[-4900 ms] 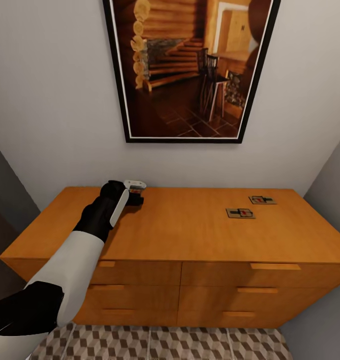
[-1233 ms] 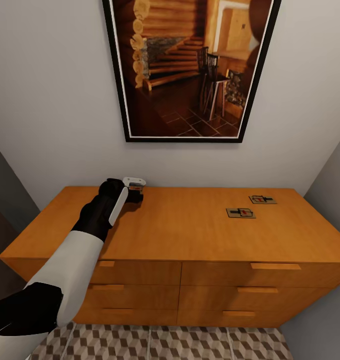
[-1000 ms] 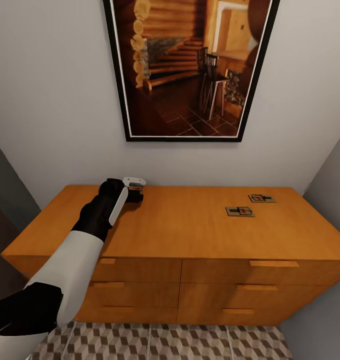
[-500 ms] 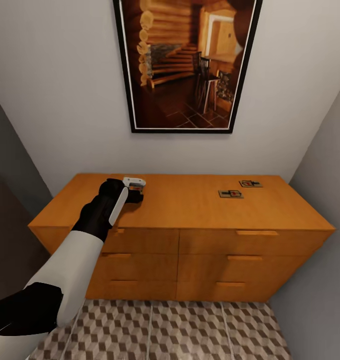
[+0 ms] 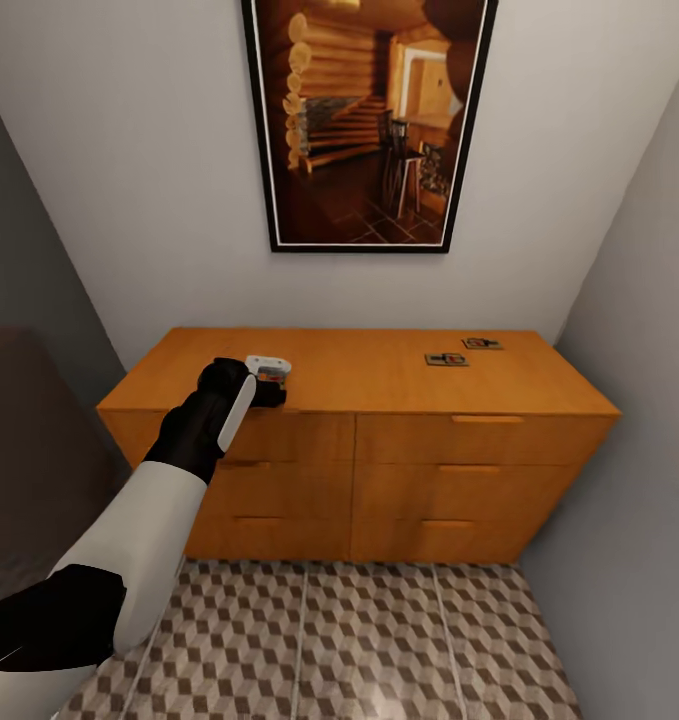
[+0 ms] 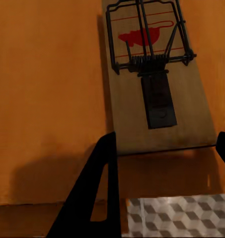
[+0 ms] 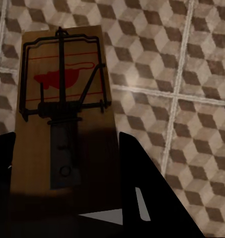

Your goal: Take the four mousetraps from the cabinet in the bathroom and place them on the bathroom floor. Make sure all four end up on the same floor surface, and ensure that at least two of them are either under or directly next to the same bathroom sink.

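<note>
Head view: the left arm reaches out over the front left part of the cabinet (image 5: 379,420), an orange-brown chest with six drawers in two columns, standing against a white wall under a framed picture (image 5: 367,120) of a log interior. The left gripper (image 5: 269,378) sits at the arm's end above the cabinet top near its front edge. Two mousetraps lie flat on the cabinet top toward its back right corner: one mousetrap (image 5: 446,359) nearer the middle, the second mousetrap (image 5: 481,343) just beside it, closer to the back edge; both well apart from the left gripper. Left wrist view: a third mousetrap (image 6: 154,74) runs between the two dark fingers (image 6: 95,193), its near end reaching into the gap, wire frame and red mark at the far end. The fingers sit snug against either side of the board; it looks held between them. Behind it is the orange cabinet surface, and a strip of the bathroom floor (image 6: 177,215) shows past the cabinet's edge. Right wrist view: a fourth mousetrap (image 7: 67,124) is between the dark fingers (image 7: 142,188) of the right gripper (image 7: 67,198), its near end in shadow, with cube-patterned floor tiles behind. The board looks held clear of the floor, the jaws set narrow to its width.
</note>
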You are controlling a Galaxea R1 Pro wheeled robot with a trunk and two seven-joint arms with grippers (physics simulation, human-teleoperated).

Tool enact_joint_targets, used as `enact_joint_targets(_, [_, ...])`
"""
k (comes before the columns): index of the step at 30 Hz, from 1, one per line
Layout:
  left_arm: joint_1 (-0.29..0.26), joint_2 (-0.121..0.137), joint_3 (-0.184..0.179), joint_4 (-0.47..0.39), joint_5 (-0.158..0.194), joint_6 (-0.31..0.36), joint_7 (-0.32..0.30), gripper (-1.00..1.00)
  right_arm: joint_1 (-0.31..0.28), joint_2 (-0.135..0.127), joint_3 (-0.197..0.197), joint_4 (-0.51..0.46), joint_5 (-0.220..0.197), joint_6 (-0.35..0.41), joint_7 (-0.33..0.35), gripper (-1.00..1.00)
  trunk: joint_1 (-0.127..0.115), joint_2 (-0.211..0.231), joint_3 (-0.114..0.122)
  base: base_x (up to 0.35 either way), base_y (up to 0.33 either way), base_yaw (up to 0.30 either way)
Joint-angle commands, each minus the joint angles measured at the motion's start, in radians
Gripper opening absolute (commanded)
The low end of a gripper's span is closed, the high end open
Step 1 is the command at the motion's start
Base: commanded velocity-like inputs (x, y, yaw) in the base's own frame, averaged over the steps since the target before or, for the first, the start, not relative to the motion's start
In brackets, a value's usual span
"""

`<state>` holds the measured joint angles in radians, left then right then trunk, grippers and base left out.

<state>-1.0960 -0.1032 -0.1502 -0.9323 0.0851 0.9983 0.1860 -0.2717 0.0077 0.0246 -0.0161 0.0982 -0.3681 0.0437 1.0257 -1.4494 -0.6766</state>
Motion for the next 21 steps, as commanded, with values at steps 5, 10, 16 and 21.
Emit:
enact_joint_targets(5, [-0.001, 0.000, -0.002, 0.000, 0.008, 0.003, 0.009, -1.00, 0.000, 0.000, 0.001, 0.001, 0.005, -0.003, -0.004, -1.00, -0.001, -0.001, -0.001, -0.332, 0.000, 0.000])
enact_joint_targets(10, [-0.001, 0.000, -0.002, 0.000, 0.008, 0.003, 0.009, -1.00, 0.000, 0.000, 0.001, 0.001, 0.005, -0.003, -0.004, -1.00, -0.001, -0.001, -0.001, -0.332, 0.000, 0.000])
enact_joint_targets(16, [-0.001, 0.000, -0.002, 0.001, 0.009, 0.003, 0.009, -1.00, 0.000, 0.000, 0.001, 0.001, 0.005, -0.003, -0.004, -1.00, -0.001, -0.001, -0.001, -0.332, 0.000, 0.000])
enact_joint_targets(21, [-0.001, 0.000, -0.002, 0.001, 0.008, 0.003, 0.009, -1.00, 0.000, 0.000, 0.001, 0.001, 0.005, -0.003, -0.004, -1.00, -0.001, -0.001, -0.001, -0.332, 0.000, 0.000])
